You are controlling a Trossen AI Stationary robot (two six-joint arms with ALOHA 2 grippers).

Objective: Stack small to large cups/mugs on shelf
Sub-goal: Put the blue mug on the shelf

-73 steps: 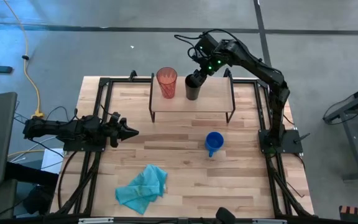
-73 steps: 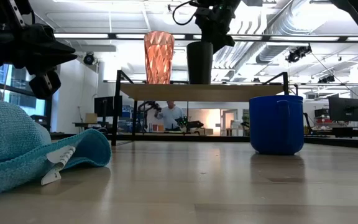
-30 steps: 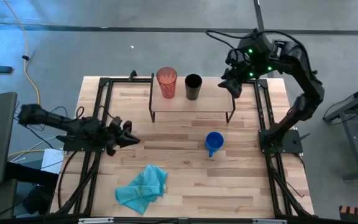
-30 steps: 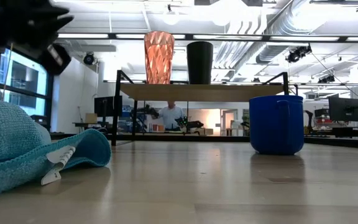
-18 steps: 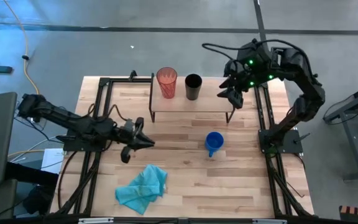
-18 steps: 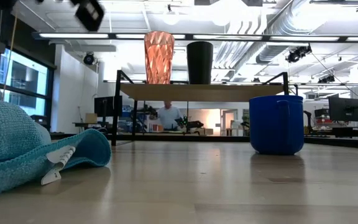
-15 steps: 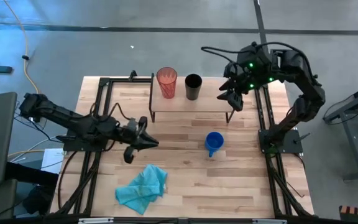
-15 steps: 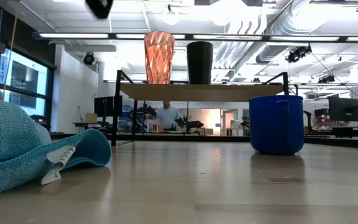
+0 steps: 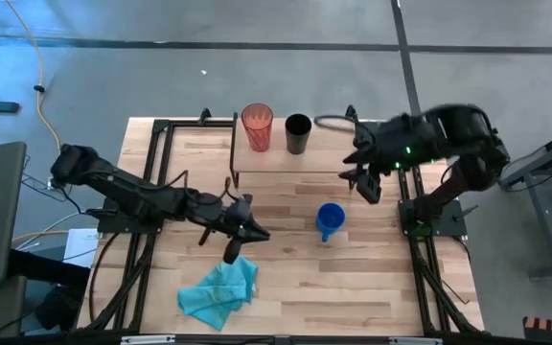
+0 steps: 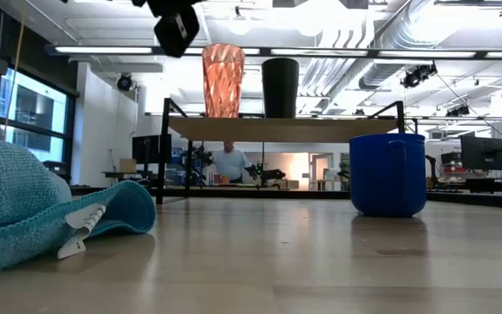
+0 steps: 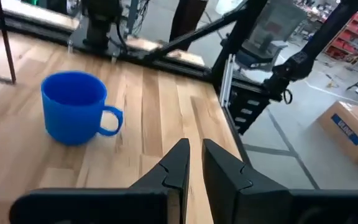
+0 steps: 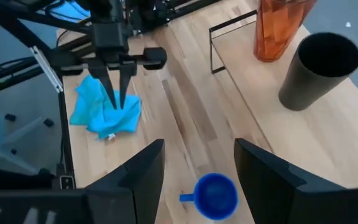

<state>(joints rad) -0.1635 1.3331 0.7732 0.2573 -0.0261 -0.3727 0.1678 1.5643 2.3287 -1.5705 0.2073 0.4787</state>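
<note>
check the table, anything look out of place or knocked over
Nothing is knocked over. The red-orange tumbler and black cup stand upright on the shelf. The blue mug sits upright on the tabletop, not shelved. A teal cloth lies crumpled near the front.

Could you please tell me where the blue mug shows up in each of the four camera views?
High view: blue mug on the tabletop, in front of the shelf, right of centre.
Low view: right of centre, standing on the table.
Left wrist view: upper left, handle towards the right.
Right wrist view: bottom centre.
Shared landmark in all but the left wrist view: the black cup on the shelf.
</note>
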